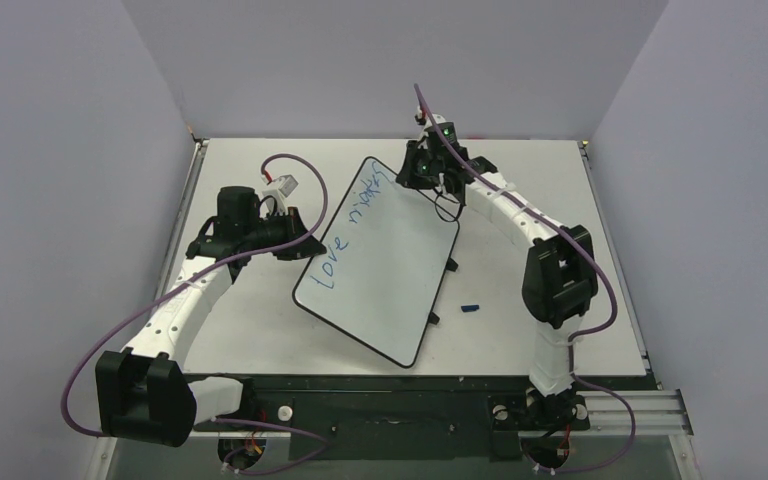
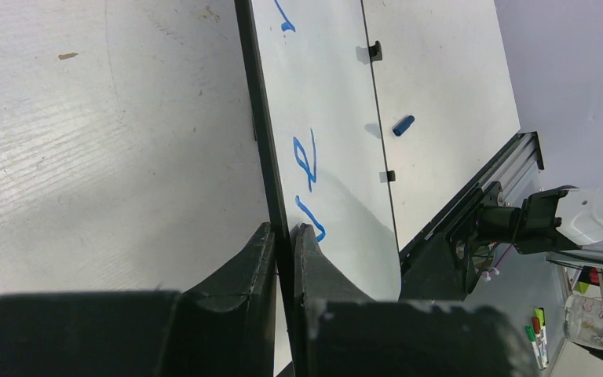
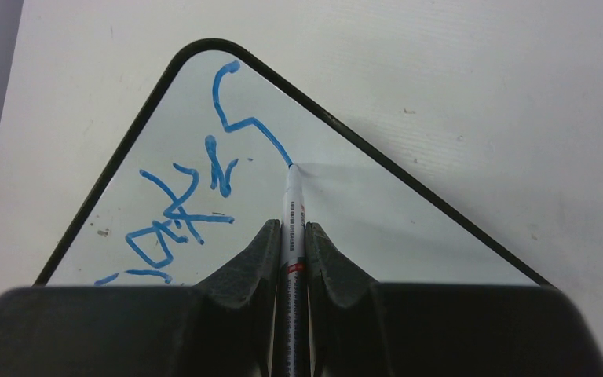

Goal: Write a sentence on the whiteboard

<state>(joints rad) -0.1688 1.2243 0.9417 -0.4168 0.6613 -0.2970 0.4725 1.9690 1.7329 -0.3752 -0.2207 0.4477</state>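
Whiteboard (image 1: 390, 280), right arm (image 1: 520, 215) outstretched to corner

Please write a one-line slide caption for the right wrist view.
Right gripper holds a marker, its tip on the whiteboard at the end of a blue stroke.

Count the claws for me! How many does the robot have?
2. The left claw pinches the whiteboard's left edge. The right claw holds a marker, tip on the board near its far corner. No others seem hidden.
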